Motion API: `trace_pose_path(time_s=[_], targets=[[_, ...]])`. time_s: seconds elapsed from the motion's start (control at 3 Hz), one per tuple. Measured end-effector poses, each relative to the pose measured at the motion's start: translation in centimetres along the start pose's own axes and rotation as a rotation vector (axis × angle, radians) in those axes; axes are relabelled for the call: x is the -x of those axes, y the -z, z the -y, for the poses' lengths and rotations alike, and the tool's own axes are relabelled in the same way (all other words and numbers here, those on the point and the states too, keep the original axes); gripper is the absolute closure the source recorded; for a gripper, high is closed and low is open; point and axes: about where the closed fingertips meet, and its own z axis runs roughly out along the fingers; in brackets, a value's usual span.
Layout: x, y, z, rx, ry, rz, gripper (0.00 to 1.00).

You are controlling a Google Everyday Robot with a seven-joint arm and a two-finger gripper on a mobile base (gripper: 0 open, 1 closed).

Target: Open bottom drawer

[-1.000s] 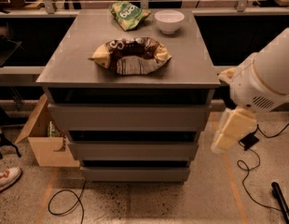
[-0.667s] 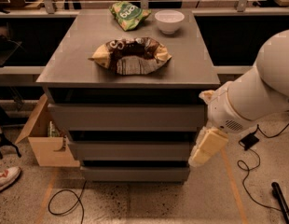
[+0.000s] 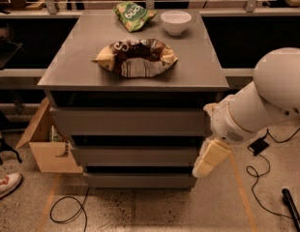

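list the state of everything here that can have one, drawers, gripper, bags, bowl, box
bottom drawer: shut
middle drawer: shut
top drawer: shut
gripper: pointing down by the right ends of the middle and bottom drawers, holding nothing
brown chip bag: closed, lying flat
green bag: lying flat, crumpled
white bowl: upright
cardboard box: flaps open

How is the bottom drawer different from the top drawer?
The top drawer looks wider and taller; the bottom drawer looks narrower and shorter. The top drawer sits under the tabletop; the bottom drawer sits by the floor. The tool hangs near the bottom drawer's right end. Both are plain grey, handleless.
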Motion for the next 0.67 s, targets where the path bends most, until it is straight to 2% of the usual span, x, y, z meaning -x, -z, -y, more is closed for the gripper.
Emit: trace_pose_path(time_s=[0.33, 0.67], targets=[[-1.7, -5.4, -0.7, 0.044, -0.004, -0.024, 0.0], [-3.6, -10.8, -1.5, 0.057, 0.007, -0.052, 0.0]])
